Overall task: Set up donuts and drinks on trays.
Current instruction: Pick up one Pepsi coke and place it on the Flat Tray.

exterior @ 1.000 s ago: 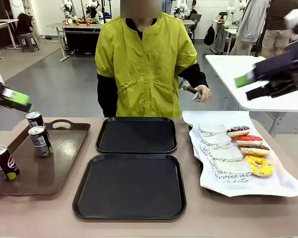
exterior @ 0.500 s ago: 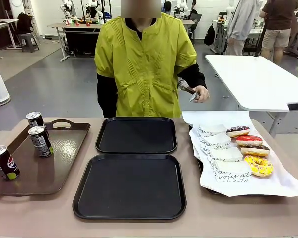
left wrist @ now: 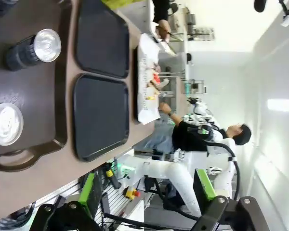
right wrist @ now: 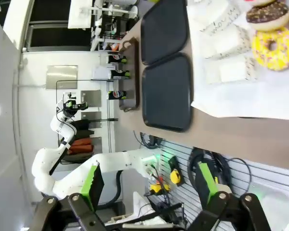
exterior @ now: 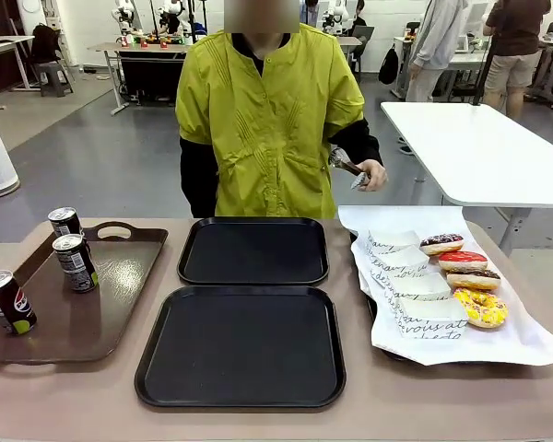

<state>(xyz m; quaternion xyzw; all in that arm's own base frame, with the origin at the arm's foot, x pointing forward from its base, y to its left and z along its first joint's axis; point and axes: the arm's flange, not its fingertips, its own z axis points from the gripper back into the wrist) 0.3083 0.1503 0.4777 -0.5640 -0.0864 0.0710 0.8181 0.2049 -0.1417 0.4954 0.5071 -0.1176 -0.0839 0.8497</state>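
**Left jaws:** spread wide with nothing between the green pads (left wrist: 90, 191), raised over the can end of the tabletop (exterior: 74, 405).

**Right jaws:** spread wide and empty, green pads (right wrist: 207, 185), raised over the donut end.

**Near black tray** (exterior: 240, 345): centre of the tabletop at the robot's edge. Nothing is on it.

**Brown tray** (exterior: 101, 308): glossy, with cut-out handles, on the robot's left. It carries three upright dark cans with silver tops.
- The nearest can (exterior: 7, 301) stands at the near left corner. It bears a round red-white-blue emblem, and its lettering is too small to read.
- The second can (exterior: 76, 262) and third can (exterior: 64, 222) stand farther back, close together.

**White paper** (exterior: 525, 345): on the robot's right, printed in cursive. The fragment "vous" is legible near the front edge.
- White boxes (exterior: 424, 287) with the same script lie in a column on the paper.
- Just beside the boxes, four donuts lie in a row: yellow donut with sprinkles (exterior: 480, 308), chocolate donut (exterior: 473, 278), red donut (exterior: 462, 261), sprinkled chocolate donut (exterior: 441, 243).

**Far black tray** (exterior: 253, 250): directly behind the near one, edges almost touching. Nothing is on it.

**Person** (exterior: 267, 120): yellow-green jacket over black sleeves, at the far side. One hand (exterior: 376, 175) holds metal tongs (exterior: 347, 165).
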